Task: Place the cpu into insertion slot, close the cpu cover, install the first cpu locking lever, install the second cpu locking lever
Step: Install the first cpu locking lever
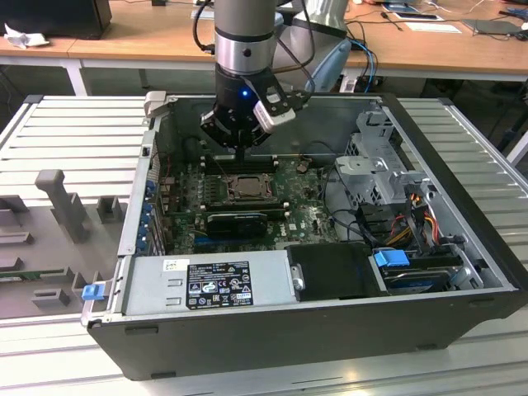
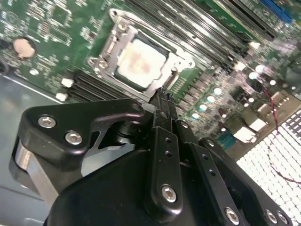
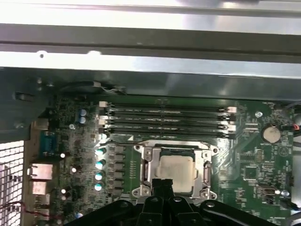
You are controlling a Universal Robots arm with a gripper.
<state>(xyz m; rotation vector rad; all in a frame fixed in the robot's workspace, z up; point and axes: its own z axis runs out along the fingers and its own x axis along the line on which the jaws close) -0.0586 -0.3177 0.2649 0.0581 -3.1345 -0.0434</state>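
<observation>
The cpu (image 3: 176, 169) lies flat in the insertion slot (image 1: 244, 188) on the green board; its dull silver face (image 2: 141, 63) shows through the window of the cpu cover (image 3: 148, 167), which lies down over it (image 2: 181, 59). My gripper (image 2: 162, 94) is shut, its two fingers pressed together with nothing between them. The tips hang well above the board, and show against the memory slots behind the socket in the exterior view (image 1: 239, 153). The tips do not touch the rim.
Long black memory slots (image 3: 164, 120) run beside the socket. A coin battery (image 3: 271, 134) sits on the board. A black card (image 1: 238, 221), the power supply (image 1: 206, 280), the drive cage (image 1: 388, 173) and the case walls (image 1: 136, 206) hem in the socket.
</observation>
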